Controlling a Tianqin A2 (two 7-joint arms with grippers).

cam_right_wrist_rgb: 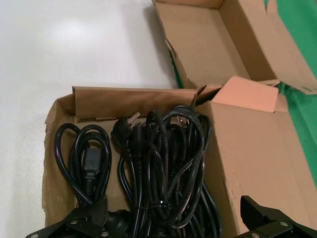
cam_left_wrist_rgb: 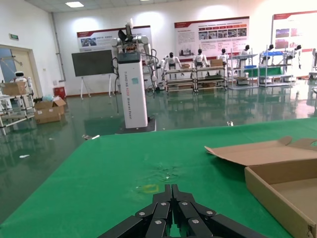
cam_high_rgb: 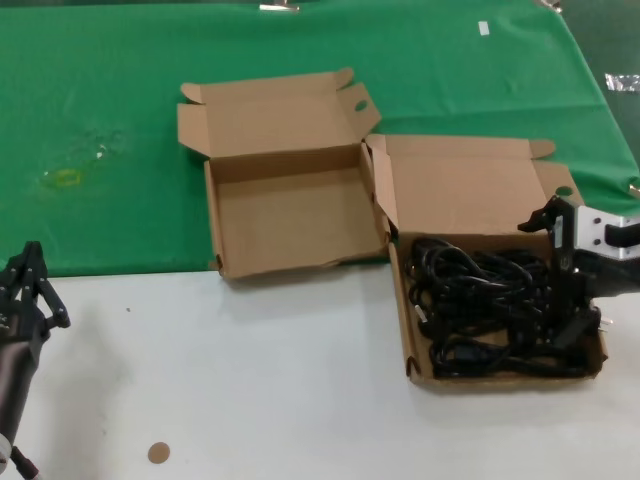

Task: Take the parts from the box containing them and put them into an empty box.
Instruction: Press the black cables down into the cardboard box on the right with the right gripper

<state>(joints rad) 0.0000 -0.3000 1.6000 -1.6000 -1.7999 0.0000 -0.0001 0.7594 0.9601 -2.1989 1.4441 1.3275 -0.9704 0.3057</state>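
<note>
The box containing the parts stands at the right, lid folded back. It holds a tangle of black power cables with chunky plugs. My right gripper is down at the box's right side, over the cables. In the right wrist view it is open wide, one finger over the cables in the box, the other over the folded-back lid. The empty box lies open to the left, touching the full box, and also shows in the right wrist view. My left gripper is shut and empty at the near left.
A green cloth covers the table's far half, with a yellowish stain; the near half is white. A small brown disc lies near the front edge. The left wrist view shows the left gripper and the empty box's corner.
</note>
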